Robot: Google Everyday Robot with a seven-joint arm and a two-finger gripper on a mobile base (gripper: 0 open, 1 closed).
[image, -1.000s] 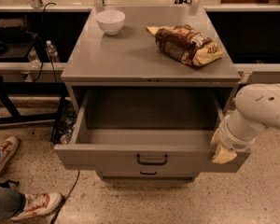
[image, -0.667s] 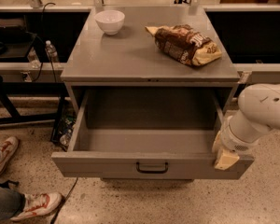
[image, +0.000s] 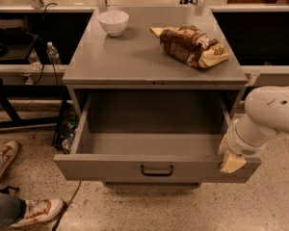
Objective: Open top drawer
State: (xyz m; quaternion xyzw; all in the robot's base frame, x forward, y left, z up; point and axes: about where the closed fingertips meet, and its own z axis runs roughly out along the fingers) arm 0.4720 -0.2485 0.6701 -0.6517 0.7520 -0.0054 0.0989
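The top drawer (image: pixel 111 168) of the grey metal cabinet (image: pixel 130 61) stands pulled far out toward me. Its deep grey interior (image: pixel 149 143) is empty. A dark loop handle (image: pixel 156 170) sits at the centre of its front panel. My gripper (image: pixel 232 161) is at the right end of the drawer front, against its top right corner. The white arm (image: pixel 272 114) reaches in from the right. The lower drawers are hidden under the open one.
A white bowl (image: pixel 113 22) and a brown snack bag (image: pixel 192 44) rest on the cabinet top. A person's shoes (image: pixel 5 158) (image: pixel 38 211) are on the floor at the left. A water bottle (image: pixel 52 54) and dark shelving stand behind on the left.
The drawer has slid a little further out toward me. My gripper and arm stayed almost in place at its right front corner.
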